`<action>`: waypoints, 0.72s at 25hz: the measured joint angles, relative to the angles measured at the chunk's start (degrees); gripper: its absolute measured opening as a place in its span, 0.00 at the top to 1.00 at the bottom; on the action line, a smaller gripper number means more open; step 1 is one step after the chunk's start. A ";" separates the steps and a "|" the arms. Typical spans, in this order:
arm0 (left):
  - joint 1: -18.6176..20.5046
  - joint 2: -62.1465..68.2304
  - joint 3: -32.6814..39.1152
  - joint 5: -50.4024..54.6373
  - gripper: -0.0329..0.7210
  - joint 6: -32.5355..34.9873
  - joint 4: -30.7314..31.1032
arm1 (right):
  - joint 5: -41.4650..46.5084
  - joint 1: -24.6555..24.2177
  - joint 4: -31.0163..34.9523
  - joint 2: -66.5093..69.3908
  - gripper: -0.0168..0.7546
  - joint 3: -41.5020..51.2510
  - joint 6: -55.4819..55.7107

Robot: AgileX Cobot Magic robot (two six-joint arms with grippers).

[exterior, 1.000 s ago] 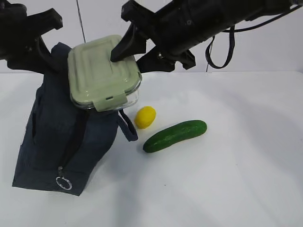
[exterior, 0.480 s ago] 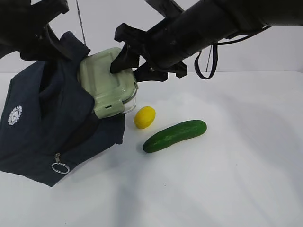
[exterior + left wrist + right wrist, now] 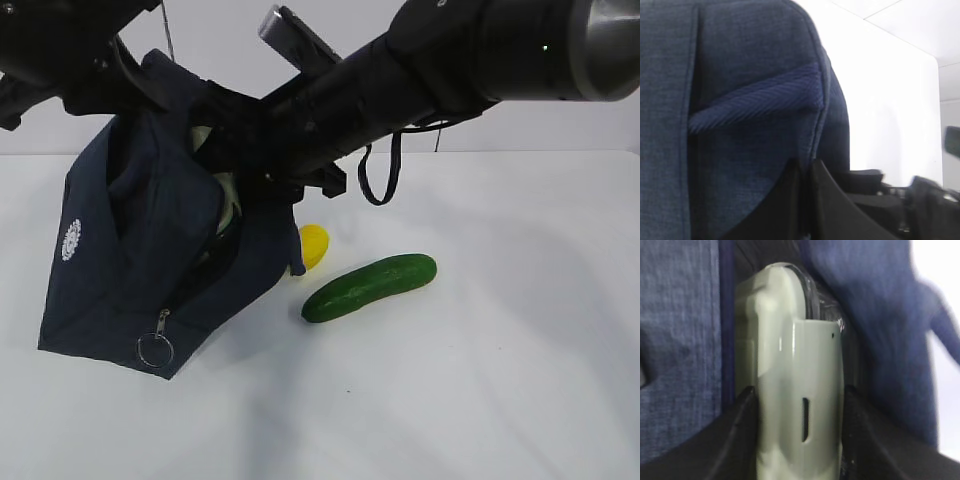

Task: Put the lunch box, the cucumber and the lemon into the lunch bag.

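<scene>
Holding the lunch bag [image 3: 130,250] up off the tabletop [image 3: 480,380] near its left edge, the left gripper [image 3: 805,200] pinches the fabric rim w/ jaws pressed together — soft, floppy cloth, so the mouth needs propping. Right gripper [image 3: 797,430] clamps the lunch box [image 3: 795,375] by its lid sides, box mostly inside the bag; glass, prob. heavy & slick — grip across the lid. Cucumber [image 3: 370,286] lies mid-tabletop, firm, take at its middle. Lemon [image 3: 313,245] sits just beside the bag, partly hidden, small & rolls easily.
</scene>
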 joint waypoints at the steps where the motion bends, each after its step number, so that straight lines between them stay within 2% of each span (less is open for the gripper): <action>1: 0.00 0.00 0.00 -0.11 0.96 0.00 0.00 | 0.24 0.10 1.03 0.34 0.48 0.00 -0.44; 9: 0.00 0.00 0.00 -0.46 0.96 0.00 -0.11 | 1.18 0.30 9.69 2.01 0.48 0.00 -5.45; 14: -0.10 0.00 0.00 -0.70 0.96 0.00 -0.20 | 1.83 0.35 17.17 2.01 0.47 0.00 -15.38; 18: -0.10 0.00 0.00 -0.93 0.96 0.00 -0.23 | 2.17 0.35 21.52 2.01 0.40 -0.11 -20.99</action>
